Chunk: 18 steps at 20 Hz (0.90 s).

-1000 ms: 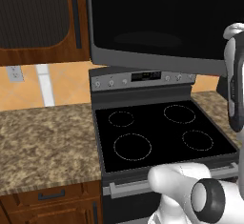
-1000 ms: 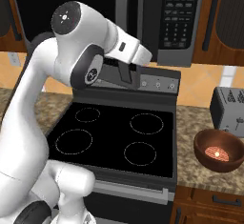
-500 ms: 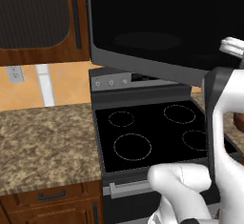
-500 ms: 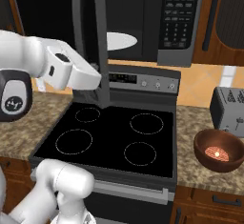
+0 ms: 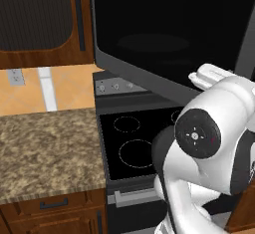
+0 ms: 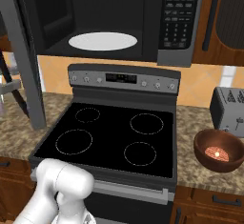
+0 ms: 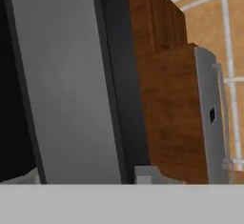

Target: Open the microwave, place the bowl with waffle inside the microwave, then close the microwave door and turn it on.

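The microwave (image 6: 119, 23) hangs above the stove with its cavity exposed and a button panel (image 6: 178, 18) at the right. The microwave door (image 5: 169, 39) stands swung wide open to the left; in the right base view I see it edge-on as a grey frame (image 6: 26, 61). My gripper (image 7: 88, 176) is open, its fingertips (image 7: 147, 173) wide apart right against the door's grey frame (image 7: 62, 85). The reddish-brown bowl (image 6: 219, 149) with the waffle (image 6: 217, 152) sits on the counter right of the stove, far from the gripper.
A white turntable plate (image 6: 102, 41) lies inside the cavity. Below is the black glass stove (image 6: 114, 139). A grey toaster (image 6: 229, 111) stands behind the bowl. Granite counter (image 5: 45, 148) stretches left of the stove. Wood cabinets (image 7: 164, 89) and a fridge (image 7: 212, 118) lie beyond the door.
The door has swung further open to the left, baring the cavity and turntable. My arm has followed it left and swept out of the middle of the right base view.
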Available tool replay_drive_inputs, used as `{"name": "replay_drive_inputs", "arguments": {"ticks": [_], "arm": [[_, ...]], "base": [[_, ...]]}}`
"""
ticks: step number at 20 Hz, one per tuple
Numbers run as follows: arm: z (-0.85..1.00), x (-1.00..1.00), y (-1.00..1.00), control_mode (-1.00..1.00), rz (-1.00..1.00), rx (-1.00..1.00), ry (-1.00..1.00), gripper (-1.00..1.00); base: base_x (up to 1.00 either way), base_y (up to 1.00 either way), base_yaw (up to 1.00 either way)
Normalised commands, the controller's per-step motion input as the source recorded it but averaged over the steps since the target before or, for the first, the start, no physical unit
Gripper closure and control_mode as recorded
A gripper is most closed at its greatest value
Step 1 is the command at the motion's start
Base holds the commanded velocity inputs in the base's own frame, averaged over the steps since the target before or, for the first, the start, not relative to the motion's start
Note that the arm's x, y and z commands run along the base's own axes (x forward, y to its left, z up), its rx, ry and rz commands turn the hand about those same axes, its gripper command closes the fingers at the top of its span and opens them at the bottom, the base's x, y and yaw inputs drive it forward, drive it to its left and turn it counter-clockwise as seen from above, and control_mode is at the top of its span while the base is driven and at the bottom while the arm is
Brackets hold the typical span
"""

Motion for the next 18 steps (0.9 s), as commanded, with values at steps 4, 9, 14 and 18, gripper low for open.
{"name": "replay_drive_inputs", "arguments": {"ticks": [4, 9, 14, 18], "arm": [[-0.4, -0.25, 0.97, -1.0, -0.15, -0.26, 0.01, 1.0], [-0.27, 0.15, 0.49, -1.0, -0.06, -0.13, 0.11, -1.0], [-0.15, 0.16, 0.06, -1.0, 0.0, -0.01, 0.03, -1.0], [-0.01, -0.05, 0.0, -1.0, 0.0, 0.0, -0.01, -1.0]], "base": [[0.0, 0.0, 0.0], [0.0, 0.0, 0.0], [0.0, 0.0, 0.0], [0.0, 0.0, 0.0]]}}
